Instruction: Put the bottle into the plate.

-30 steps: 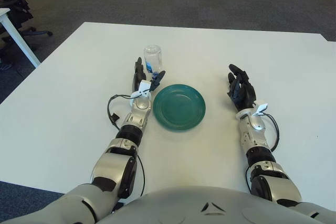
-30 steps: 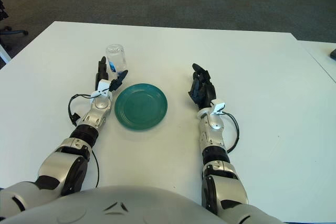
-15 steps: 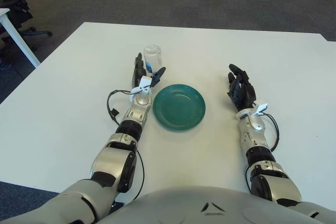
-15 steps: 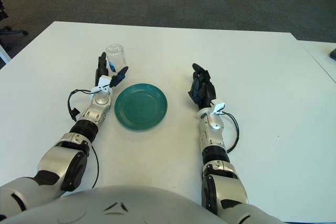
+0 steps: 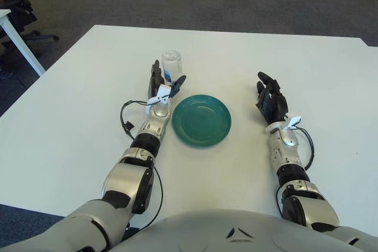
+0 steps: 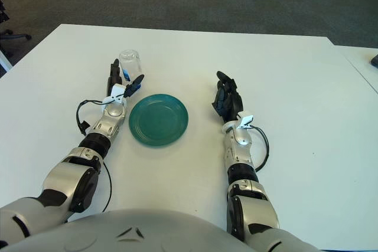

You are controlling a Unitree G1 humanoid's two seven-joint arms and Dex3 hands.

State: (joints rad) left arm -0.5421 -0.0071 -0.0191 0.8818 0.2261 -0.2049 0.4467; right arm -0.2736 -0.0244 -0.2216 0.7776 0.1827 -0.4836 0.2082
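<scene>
The clear bottle (image 5: 172, 65) stands upside down on the white tabletop (image 5: 77, 104), just beyond the far-left rim of the green plate (image 5: 201, 120), so the trip into the dish is short. My left robot hand (image 5: 162, 82) reaches beside the plate's left edge with its fingers spread wide around the bottle's near side, not yet closed on it. My right robot hand (image 5: 269, 100) sits idle to the right of the plate, fingers loosely curled and holding nothing.
</scene>
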